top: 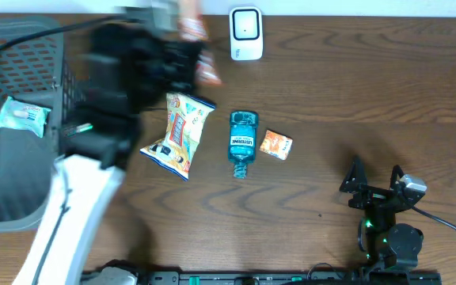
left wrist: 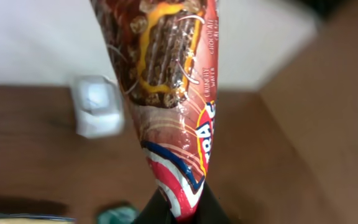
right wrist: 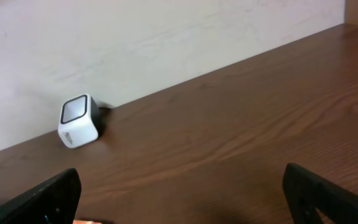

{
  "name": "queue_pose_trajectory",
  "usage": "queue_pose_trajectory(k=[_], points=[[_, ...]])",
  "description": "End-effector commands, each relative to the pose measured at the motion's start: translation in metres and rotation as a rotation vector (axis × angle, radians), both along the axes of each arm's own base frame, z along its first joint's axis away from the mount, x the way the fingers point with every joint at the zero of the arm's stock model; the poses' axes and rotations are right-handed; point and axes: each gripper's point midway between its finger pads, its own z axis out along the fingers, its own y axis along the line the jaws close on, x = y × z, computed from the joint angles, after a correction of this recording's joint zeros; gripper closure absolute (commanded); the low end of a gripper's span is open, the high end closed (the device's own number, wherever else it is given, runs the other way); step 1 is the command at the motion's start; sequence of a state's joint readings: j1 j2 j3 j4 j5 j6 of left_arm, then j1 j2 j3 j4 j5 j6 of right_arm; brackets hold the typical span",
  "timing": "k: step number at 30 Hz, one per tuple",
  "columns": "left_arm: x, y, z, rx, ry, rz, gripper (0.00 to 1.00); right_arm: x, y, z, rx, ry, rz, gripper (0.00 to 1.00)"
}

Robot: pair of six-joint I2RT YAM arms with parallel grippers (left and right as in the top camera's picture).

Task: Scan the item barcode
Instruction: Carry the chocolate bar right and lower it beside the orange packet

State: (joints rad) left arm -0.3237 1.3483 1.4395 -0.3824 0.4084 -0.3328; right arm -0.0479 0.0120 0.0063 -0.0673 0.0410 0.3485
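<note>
Far side, left of scanner point(top: 245, 33): left gripper point(left wrist: 182, 210) clamping wafer packet point(left wrist: 166, 93); scan looks pending. Right gripper point(top: 376, 178) released, idle.

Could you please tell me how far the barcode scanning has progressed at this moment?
Possibly done: one pale packet lies in the basket. In hand: the left gripper is shut on a chocolate wafer packet, raised near the white scanner; whether it has been read cannot be told. Left: the snack bag, mouthwash bottle and small orange box lie on the table. The right gripper is open and empty.
</note>
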Motion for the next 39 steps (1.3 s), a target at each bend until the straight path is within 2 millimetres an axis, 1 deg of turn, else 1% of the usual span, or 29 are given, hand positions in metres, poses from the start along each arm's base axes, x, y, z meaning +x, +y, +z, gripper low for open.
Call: queue_pose_trajectory(k=[1,3,5,7,11,14,17,21,23,24,25,26,28,29,30,31,33,35,36,38,39], points=[[0.003,-0.053,-0.038,0.113,0.007,-0.111,0.93,0.0,0.001,0.0,0.002,0.0,0.002,0.01],[0.003,-0.087,-0.066,0.127,0.054,-0.178,0.92,0.0,0.001,0.0,0.002,0.0,0.002,0.01],[0.002,-0.115,-0.094,0.13,0.105,-0.219,0.93,0.0,0.001,0.0,0.002,0.0,0.002,0.01],[0.003,-0.138,-0.118,0.125,0.152,-0.241,0.93,0.0,0.001,0.0,0.002,0.0,0.002,0.01],[0.005,-0.179,-0.175,0.069,0.304,-0.233,0.93,0.0,0.001,0.0,0.002,0.0,0.002,0.01],[0.0,-0.202,-0.212,0.062,0.374,-0.24,0.93,0.0,0.001,0.0,0.002,0.0,0.002,0.01],[-0.012,-0.22,-0.248,0.092,0.426,-0.265,0.93,0.0,0.001,0.0,0.002,0.0,0.002,0.01],[-0.023,-0.23,-0.28,0.131,0.471,-0.286,0.92,0.0,0.001,0.0,0.002,0.0,0.002,0.01],[-0.024,-0.23,-0.289,0.141,0.484,-0.286,0.92,0.0,0.001,0.0,0.002,0.0,0.002,0.01],[-0.024,-0.23,-0.292,0.145,0.49,-0.285,0.91,0.0,0.001,0.0,0.002,0.0,0.002,0.01],[-0.024,-0.23,-0.294,0.147,0.492,-0.284,0.72,0.0,0.001,0.0,0.003,0.0,0.002,0.01],[-0.023,-0.228,-0.295,0.149,0.495,-0.281,0.58,0.0,0.001,0.0,0.002,0.0,0.002,0.01],[-0.023,-0.228,-0.293,0.147,0.494,-0.281,0.45,0.0,0.001,0.0,0.002,0.0,0.002,0.01],[-0.02,-0.227,-0.289,0.143,0.486,-0.276,0.26,0.0,0.001,0.0,0.002,0.0,0.002,0.01],[-0.019,-0.226,-0.285,0.138,0.479,-0.274,0.19,0.0,0.001,0.0,0.002,0.0,0.002,0.01],[-0.016,-0.225,-0.279,0.131,0.467,-0.271,0.16,0.0,0.001,0.0,0.002,0.0,0.002,0.01],[-0.01,-0.22,-0.262,0.114,0.438,-0.265,0.15,0.0,0.001,0.0,0.002,0.0,0.002,0.01],[-0.002,-0.212,-0.236,0.097,0.388,-0.261,0.14,0.0,0.001,0.0,0.002,0.0,0.002,0.01],[0.002,-0.205,-0.216,0.094,0.342,-0.262,0.14,0.0,0.001,0.0,0.002,0.0,0.002,0.01],[0.008,-0.19,-0.183,0.093,0.262,-0.264,0.14,0.0,0.001,0.0,0.002,0.0,0.002,0.01],[0.012,-0.179,-0.161,0.097,0.204,-0.262,0.14,0.0,0.001,0.0,0.002,0.0,0.002,0.01]])
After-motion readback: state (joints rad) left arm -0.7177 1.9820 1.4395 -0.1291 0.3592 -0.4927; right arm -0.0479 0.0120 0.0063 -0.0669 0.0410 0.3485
